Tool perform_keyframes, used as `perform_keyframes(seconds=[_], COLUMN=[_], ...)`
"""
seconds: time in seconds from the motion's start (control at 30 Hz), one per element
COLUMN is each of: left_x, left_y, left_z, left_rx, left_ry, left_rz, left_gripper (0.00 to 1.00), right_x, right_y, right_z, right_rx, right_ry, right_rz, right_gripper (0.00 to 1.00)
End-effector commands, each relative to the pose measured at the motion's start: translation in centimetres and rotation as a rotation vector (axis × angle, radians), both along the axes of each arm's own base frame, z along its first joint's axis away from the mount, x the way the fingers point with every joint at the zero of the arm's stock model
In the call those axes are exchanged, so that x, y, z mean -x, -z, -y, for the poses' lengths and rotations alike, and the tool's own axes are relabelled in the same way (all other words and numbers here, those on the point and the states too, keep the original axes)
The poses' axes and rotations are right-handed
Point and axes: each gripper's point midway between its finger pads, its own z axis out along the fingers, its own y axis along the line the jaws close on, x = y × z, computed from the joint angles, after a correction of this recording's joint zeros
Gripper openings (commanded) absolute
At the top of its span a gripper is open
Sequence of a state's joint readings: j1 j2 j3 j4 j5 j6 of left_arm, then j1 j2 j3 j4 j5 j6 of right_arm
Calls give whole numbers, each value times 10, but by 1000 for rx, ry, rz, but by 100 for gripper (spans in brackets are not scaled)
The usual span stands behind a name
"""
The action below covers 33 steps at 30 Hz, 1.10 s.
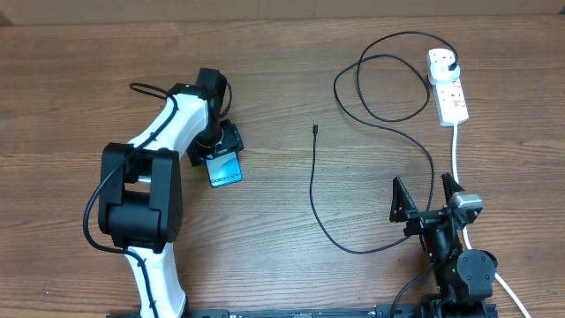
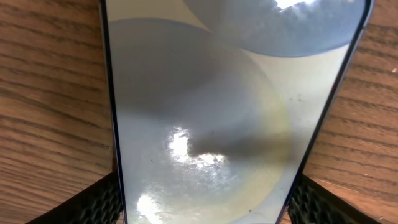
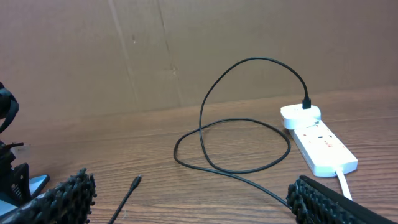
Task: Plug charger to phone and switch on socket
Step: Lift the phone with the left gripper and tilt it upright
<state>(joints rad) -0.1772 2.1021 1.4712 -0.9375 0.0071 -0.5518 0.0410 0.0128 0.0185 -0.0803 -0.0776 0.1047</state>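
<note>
The phone (image 1: 226, 169) lies on the wooden table with its blue screen up. My left gripper (image 1: 217, 147) is closing on the phone's far end. In the left wrist view the phone (image 2: 217, 93) fills the frame, and the pads of my left gripper (image 2: 202, 202) are at both of its edges. The charger (image 1: 312, 185) runs as a thin black cable; its loose connector tip (image 1: 315, 129) lies mid-table, apart from the phone. Its black plug (image 1: 453, 64) sits in the socket (image 1: 448, 88), a white power strip. My right gripper (image 1: 426, 198) is open and empty; in the right wrist view my right gripper (image 3: 193, 186) points out over the table.
The strip's thick white lead (image 1: 455, 150) runs down past my right arm. The charger cable loops (image 3: 236, 146) beside the socket (image 3: 320, 144). A cardboard wall (image 3: 186, 50) stands behind the table.
</note>
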Motion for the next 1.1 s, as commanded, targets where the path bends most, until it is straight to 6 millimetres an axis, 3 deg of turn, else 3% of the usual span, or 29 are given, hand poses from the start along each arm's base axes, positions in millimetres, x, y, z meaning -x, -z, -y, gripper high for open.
perform_keyframes(seconds=[0.0,0.3,0.77,1.07], left_x=[17,17,14,-8], left_y=[26,26,24,-7], left_z=[-5,-5,-7,-4], left_rx=[-42,-41,-50,-49], left_ry=[-13,-14,-12,12], left_rz=[-77,-77,-69,-31], left_gripper=[72,62,59,60], right_x=[0,0,0,0], right_y=[2,2,2,2], right_z=[0,0,0,0], right_rx=[-2,-2,-2,-2], right_ry=[0,0,0,0], right_rz=[2,2,2,2], right_gripper=[100,100,100,100])
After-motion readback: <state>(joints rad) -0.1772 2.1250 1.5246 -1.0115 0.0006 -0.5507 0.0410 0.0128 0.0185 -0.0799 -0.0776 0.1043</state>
